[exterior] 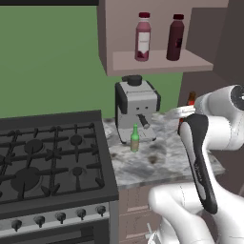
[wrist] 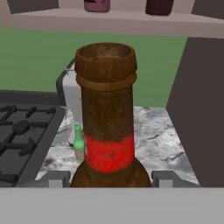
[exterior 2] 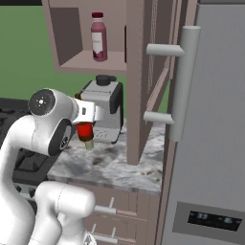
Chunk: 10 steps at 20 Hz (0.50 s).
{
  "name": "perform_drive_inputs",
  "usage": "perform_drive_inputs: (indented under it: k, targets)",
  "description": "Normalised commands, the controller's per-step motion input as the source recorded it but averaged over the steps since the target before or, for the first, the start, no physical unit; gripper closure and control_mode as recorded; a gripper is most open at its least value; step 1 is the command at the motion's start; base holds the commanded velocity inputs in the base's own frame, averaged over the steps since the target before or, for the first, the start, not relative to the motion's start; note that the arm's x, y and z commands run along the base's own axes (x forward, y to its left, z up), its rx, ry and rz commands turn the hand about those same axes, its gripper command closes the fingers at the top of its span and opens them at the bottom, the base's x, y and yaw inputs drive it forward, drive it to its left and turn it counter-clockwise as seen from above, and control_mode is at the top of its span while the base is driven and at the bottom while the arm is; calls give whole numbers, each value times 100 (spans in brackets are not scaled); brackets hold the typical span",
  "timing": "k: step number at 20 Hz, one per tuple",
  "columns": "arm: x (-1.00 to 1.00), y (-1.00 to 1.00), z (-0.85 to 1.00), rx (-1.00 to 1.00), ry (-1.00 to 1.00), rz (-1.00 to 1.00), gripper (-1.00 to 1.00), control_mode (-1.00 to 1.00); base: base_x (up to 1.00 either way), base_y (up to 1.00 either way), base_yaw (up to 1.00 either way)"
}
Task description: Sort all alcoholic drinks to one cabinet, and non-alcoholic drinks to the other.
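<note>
Four bottles: one pink bottle (exterior: 143,37) and one maroon bottle (exterior: 175,37) upright on the open cabinet shelf (exterior: 157,62); one green bottle (exterior: 135,138) upright on the table (exterior: 143,167), just before the coffee machine (exterior: 137,107); one amber bottle (wrist: 108,118) with a red label, clamped in the tool (wrist: 109,179) above the table's right part. Table: grey marbled stone; black gas stove (exterior: 47,162) along its left edge; green wall behind; steel refrigerator (exterior 2: 210,143) to the right.
</note>
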Motion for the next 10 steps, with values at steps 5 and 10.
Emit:
perform_drive_inputs:
  k: [5,10]
  targets:
    - [-40,7,31,0,-4,0,100,-100,0,0,0]
    - [-42,8,24,0,-6,0,100,-100,0,0,0]
